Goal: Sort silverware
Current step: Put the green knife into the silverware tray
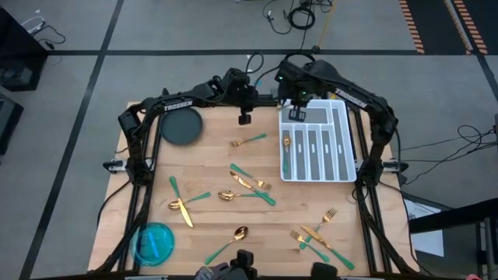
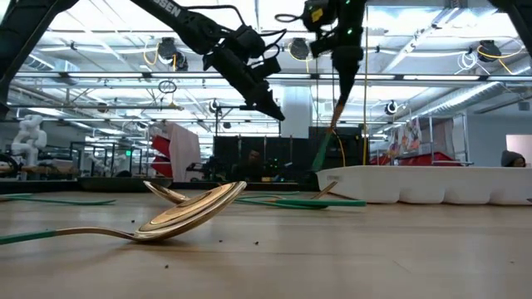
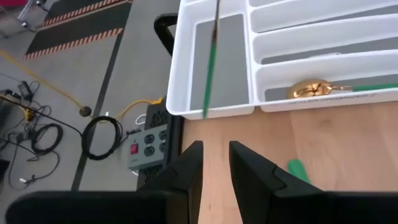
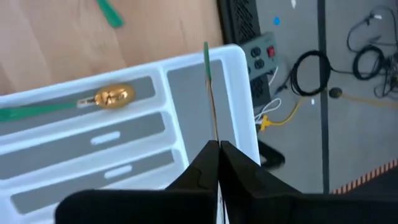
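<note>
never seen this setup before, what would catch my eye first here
The right gripper, shut on a green-handled utensil, dangles it over the white divided tray at the table's far right. About a dozen gold-headed forks, spoons and knives lie scattered across the wooden table. The left gripper hovers beside the tray, fingers slightly apart.

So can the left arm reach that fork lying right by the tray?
Probably yes. The left end effector hangs well above the table near its far edge, and the fork lies on bare wood nearby, nothing covering it. The right end effector, holding a utensil, is over the tray.
</note>
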Robot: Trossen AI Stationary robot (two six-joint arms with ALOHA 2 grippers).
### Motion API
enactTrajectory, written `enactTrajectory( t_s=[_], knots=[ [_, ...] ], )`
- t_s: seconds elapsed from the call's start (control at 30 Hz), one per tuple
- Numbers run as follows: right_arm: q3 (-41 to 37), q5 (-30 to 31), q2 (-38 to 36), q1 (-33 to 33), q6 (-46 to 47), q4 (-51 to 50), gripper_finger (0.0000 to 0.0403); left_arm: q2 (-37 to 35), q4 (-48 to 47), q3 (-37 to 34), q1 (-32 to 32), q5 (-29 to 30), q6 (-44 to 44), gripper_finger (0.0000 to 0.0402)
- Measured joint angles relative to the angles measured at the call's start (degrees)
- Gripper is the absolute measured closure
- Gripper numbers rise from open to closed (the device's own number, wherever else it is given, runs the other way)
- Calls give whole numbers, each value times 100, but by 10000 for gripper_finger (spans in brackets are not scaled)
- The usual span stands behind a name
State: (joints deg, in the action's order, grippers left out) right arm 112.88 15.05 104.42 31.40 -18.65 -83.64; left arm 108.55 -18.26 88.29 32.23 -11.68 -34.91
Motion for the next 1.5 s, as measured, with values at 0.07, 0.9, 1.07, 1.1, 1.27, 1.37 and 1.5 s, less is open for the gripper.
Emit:
enactTrajectory(
  t_s=[0.07, 0.9, 1.07, 1.1, 1.27, 1.37, 1.5],
  knots=[
    [0, 14, -192, -1, 165, -173, 402, 0, 0, 0, 0, 9, 1, 314],
    [-2676, 575, -2168, -1012, 2106, -93, 403, -143, -512, -15, -152, -332, 423, 317],
    [-3315, 557, -2440, -1115, 2252, 482, 403, -256, -314, -15, -245, -495, 739, 317],
    [-3389, 559, -2444, -1135, 2253, 558, 403, -265, -281, -15, -272, -503, 764, 318],
    [-3875, 466, -2445, -1260, 2346, 1139, 403, -298, -273, -15, -371, -521, 981, 318],
    [-4288, 320, -2490, -1452, 2448, 1620, 403, -308, -270, -15, -425, -682, 1161, 318],
    [-4723, 262, -2504, -1744, 2739, 2072, 401, -357, -231, -15, -484, -994, 1240, 318]
  ],
)
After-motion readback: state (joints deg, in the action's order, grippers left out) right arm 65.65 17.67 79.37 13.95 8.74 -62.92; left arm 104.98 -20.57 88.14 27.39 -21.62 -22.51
